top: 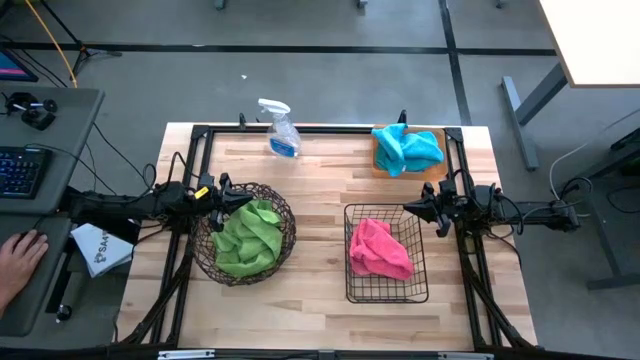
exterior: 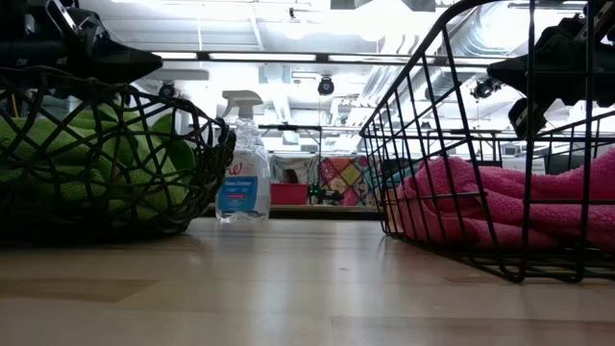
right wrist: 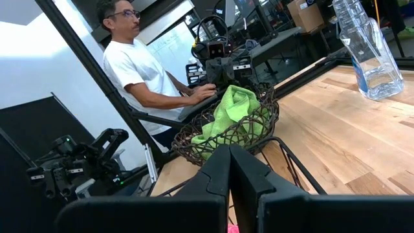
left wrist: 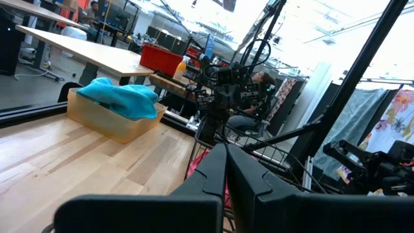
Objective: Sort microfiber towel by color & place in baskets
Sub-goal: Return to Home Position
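Observation:
Lime green towels [top: 248, 238] lie piled in the round dark woven-wire bowl [top: 284, 250], also seen in the right wrist view as green towels [right wrist: 234, 116]. A pink towel [top: 378, 248] lies in the square black wire basket [top: 352, 290]. Turquoise towels [top: 406, 148] lie on the orange tray [top: 378, 165]. My left gripper [top: 247, 197] is shut and hangs over the bowl's left rim. My right gripper [top: 410, 207] is shut above the wire basket's right rim. Neither touches a towel.
A clear spray bottle with a blue label [top: 281, 130] stands near the table's far edge, between bowl and tray. A black metal frame [top: 320, 128] runs around the table. A person [right wrist: 139, 61] sits at a desk to the table's left, hand [top: 18, 255] on it.

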Robot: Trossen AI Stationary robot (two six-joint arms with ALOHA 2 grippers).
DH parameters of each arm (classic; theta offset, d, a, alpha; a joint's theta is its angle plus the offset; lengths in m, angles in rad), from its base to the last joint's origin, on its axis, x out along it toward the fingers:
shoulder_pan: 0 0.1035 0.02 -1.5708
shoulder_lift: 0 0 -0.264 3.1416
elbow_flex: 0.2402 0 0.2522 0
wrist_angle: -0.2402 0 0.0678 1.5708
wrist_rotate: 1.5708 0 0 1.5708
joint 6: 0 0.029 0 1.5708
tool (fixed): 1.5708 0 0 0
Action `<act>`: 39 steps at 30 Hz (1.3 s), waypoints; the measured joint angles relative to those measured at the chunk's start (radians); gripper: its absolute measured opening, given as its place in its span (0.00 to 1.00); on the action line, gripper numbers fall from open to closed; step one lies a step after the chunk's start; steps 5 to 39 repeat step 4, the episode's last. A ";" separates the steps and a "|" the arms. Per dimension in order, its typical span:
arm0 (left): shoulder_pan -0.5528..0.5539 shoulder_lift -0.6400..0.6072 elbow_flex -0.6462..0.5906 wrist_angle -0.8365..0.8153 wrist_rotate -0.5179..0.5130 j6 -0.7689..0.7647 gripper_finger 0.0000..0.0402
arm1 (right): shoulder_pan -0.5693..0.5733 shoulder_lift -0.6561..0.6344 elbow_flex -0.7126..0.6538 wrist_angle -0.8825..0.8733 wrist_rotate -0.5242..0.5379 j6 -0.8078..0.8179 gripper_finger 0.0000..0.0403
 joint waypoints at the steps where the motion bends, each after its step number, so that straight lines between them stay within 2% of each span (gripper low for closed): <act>1: 0.000 0.000 0.000 0.000 0.000 0.000 0.00 | 0.000 0.000 0.000 0.000 0.000 0.000 0.00; 39: 0.000 0.000 0.000 0.000 0.000 0.000 0.00 | 0.000 0.000 0.000 0.000 0.000 0.000 0.00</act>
